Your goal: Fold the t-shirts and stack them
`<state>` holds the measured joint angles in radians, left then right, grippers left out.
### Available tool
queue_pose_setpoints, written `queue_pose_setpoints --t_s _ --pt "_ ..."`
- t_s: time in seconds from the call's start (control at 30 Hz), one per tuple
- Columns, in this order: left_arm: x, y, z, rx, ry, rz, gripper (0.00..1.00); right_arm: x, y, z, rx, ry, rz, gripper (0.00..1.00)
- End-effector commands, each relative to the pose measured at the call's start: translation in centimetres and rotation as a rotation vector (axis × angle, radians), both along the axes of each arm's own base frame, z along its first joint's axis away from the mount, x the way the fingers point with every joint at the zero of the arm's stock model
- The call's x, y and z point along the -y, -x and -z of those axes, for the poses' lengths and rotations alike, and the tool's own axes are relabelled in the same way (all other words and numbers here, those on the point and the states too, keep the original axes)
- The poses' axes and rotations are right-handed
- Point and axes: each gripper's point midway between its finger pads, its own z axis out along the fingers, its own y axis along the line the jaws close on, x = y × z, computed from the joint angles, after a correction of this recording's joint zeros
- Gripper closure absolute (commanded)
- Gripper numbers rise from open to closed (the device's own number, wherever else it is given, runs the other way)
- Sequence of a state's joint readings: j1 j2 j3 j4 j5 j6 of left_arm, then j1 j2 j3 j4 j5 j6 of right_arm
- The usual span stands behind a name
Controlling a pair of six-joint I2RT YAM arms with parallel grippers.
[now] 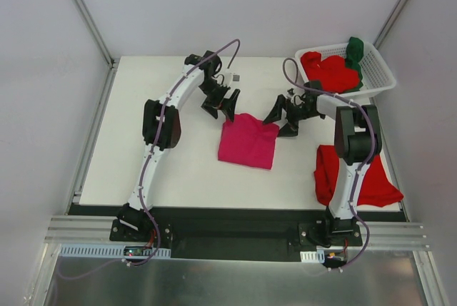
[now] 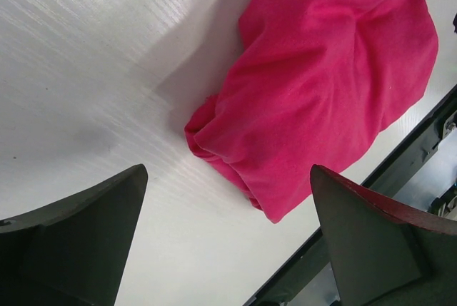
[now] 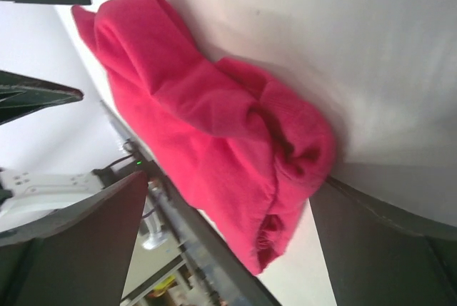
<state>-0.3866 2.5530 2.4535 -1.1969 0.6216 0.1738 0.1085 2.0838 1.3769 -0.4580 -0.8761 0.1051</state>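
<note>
A magenta-pink t-shirt (image 1: 246, 142) lies folded into a rough square in the middle of the white table (image 1: 171, 163). My left gripper (image 1: 223, 112) hovers open just above its far left corner. My right gripper (image 1: 280, 125) hovers open at its far right corner. In the left wrist view the pink shirt (image 2: 321, 85) lies beyond the spread fingers (image 2: 78, 242), with nothing between them. The right wrist view shows the shirt's bunched edge (image 3: 214, 120) ahead of my open right gripper (image 3: 230, 183). A bright red t-shirt (image 1: 357, 177) lies crumpled at the near right.
A white slotted basket (image 1: 380, 78) at the far right corner holds red shirts (image 1: 330, 72) and a dark green one (image 1: 355, 51). A small dark square (image 1: 235, 76) sits on the left gripper's wrist mount. The black table edge (image 1: 235, 210) runs along the front.
</note>
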Motion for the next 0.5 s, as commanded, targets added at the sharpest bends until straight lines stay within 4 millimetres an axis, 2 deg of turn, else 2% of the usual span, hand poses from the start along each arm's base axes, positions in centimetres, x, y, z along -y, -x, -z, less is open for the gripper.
queue_pose_setpoints --t_s 0.0,0.13,0.3,0.47 --pt "0.8 0.4 -0.6 -0.007 0.034 0.017 0.01 2.0 -1.8 -1.6 0.132 0.121 -0.005 0.04" --pt "0.8 0.4 -0.6 -0.010 0.038 0.017 0.01 2.9 -2.2 -1.1 0.126 0.165 0.008 0.04" --pt "1.2 0.5 -0.3 -0.013 0.041 0.026 0.01 1.9 -1.8 -0.2 0.119 0.124 -0.004 0.04" --pt "1.7 0.8 -0.3 -0.014 0.045 0.039 0.01 0.5 -1.8 2.1 0.092 0.060 0.003 0.04"
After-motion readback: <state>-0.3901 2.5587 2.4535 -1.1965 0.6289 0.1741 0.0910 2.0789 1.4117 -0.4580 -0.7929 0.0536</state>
